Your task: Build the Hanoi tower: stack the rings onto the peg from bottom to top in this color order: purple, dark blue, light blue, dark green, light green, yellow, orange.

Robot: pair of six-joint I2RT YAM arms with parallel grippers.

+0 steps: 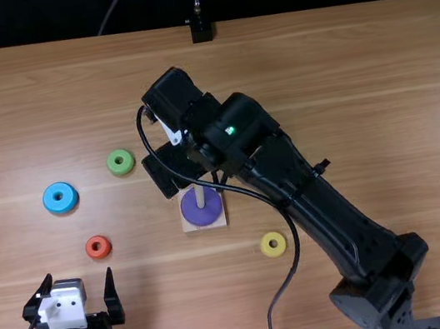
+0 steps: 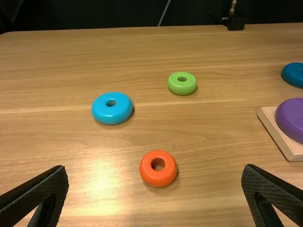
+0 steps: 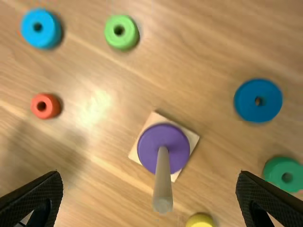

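The left gripper point(image 1: 79, 277) rests open at lower left, also in its wrist view as the left gripper point(image 2: 155, 169), beyond it the orange ring point(image 2: 158, 176). The right gripper point(image 1: 216, 179) is over the peg base point(image 1: 205, 225), partly hidden by its arm; its wrist view has the right gripper point(image 3: 149, 176) open above the peg point(image 3: 163, 182), with nothing held. The purple ring point(image 1: 201, 209) lies around the peg on the base. Loose on the table are the light blue ring point(image 1: 58, 188), light green ring point(image 1: 113, 163), yellow ring point(image 1: 266, 245), dark blue ring point(image 3: 246, 100) and dark green ring point(image 3: 279, 166).
The right arm and its cable stretch diagonally over the middle of the table point(image 1: 387, 103). A black stand point(image 1: 201, 28) is at the far edge.
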